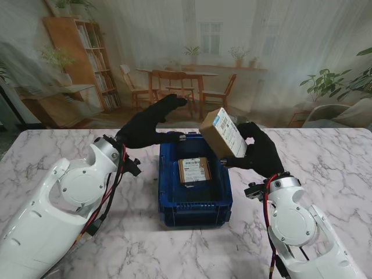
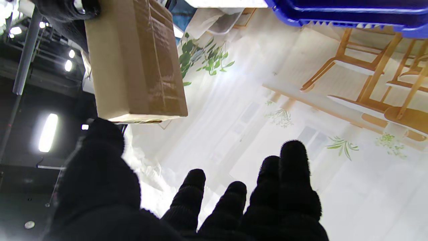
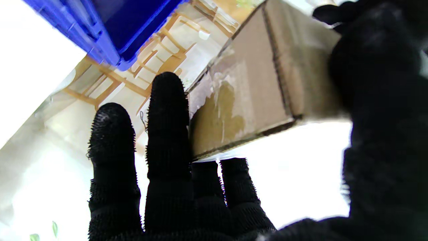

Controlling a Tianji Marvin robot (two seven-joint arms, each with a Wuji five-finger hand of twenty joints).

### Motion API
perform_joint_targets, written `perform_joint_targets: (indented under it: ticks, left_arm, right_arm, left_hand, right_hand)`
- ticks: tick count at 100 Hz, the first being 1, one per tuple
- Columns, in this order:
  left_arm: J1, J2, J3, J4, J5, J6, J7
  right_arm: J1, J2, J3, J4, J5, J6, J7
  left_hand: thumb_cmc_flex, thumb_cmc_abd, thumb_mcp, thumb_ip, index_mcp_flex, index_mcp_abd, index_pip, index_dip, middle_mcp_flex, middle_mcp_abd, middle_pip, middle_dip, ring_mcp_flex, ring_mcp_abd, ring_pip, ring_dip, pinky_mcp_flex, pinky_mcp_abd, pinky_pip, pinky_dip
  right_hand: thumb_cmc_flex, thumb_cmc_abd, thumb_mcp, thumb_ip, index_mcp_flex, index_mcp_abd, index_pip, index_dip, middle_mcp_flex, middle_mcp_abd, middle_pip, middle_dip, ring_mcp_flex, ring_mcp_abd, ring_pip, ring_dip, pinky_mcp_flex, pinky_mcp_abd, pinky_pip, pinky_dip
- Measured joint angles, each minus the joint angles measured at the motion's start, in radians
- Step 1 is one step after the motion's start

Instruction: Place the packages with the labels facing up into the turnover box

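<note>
The marble table (image 1: 325, 157) fills the lower two thirds of the stand view, with a printed room backdrop (image 1: 244, 52) across the top of the frame. The two white arms rise from the bottom corners: the left arm (image 1: 64, 203) at lower left, the right arm (image 1: 302, 226) at lower right.

The blue box (image 1: 195, 209) stands at the centre of the frame, between the two arms, its open top facing the camera. One package (image 1: 193, 170) lies flat on the box floor, its label side up. The rim of the box also appears in the left wrist view (image 2: 351, 13) and in the right wrist view (image 3: 100, 30).

A second package (image 1: 222, 133) is held in the air over the right rear corner of the box, tilted, with its white label turned toward the camera and to the right. It partly hides the box's far right corner. In the left wrist view its plain cardboard side (image 2: 137, 60) shows at upper left.

The right hand (image 1: 258, 152), in a black glove, is clamped on this raised package: the fingers (image 3: 167, 110) press one side of it and the thumb presses the opposite side.

The left hand (image 1: 152, 123), also gloved, hangs above the left rear corner of the box with fingers (image 2: 291, 174) spread apart, touching nothing.
</note>
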Motion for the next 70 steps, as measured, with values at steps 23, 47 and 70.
perform_joint_targets:
  ticks: [23,47,70]
  left_arm:
    - [-0.005,0.031,-0.023,-0.019,0.052,-0.022,-0.081]
    - [-0.053,0.048,0.02,-0.035,0.076,-0.01,-0.131]
    - [-0.137,0.056,0.116,-0.047,0.054,0.083,-0.203]
  right_arm:
    - [0.002,0.022,0.003,0.032,-0.185,-0.027,0.002]
    - [0.021,0.034,-0.026,0.064,-0.273,-0.003,-0.016]
    - [0.072,0.041,-0.076,0.095,-0.364,0.051,-0.012]
  left_hand:
    - [-0.029,-0.023,-0.007,0.0,0.0,0.0,-0.012,-0.025,-0.001,0.0,0.0,0.0,-0.003,-0.001,-0.007,0.007,-0.023,0.0,-0.036,-0.012]
    - [-0.029,-0.046,-0.006,0.0,0.015,0.045,0.017,-0.01,-0.001,0.0,0.0,-0.001,-0.003,-0.001,-0.027,0.003,-0.028,0.009,-0.051,-0.024]
    - [-0.029,-0.06,-0.006,-0.001,0.009,0.061,-0.029,-0.033,-0.001,0.0,0.001,-0.002,-0.036,0.005,-0.049,-0.022,-0.05,0.01,-0.095,-0.038]
  right_hand:
    - [0.0,-0.001,0.0,0.0,0.004,0.0,0.0,-0.006,0.002,0.0,0.0,0.0,0.001,0.0,0.0,0.0,0.002,0.0,0.0,0.0]
    - [0.0,-0.002,0.0,0.0,0.005,0.0,0.0,-0.009,0.003,0.0,0.0,0.0,0.001,0.0,0.0,0.002,0.003,0.0,0.009,0.0]
    - [0.0,-0.012,0.0,0.0,0.013,-0.01,0.0,-0.009,0.014,0.0,-0.003,0.0,0.013,0.0,0.023,0.013,0.004,0.0,0.022,0.001]
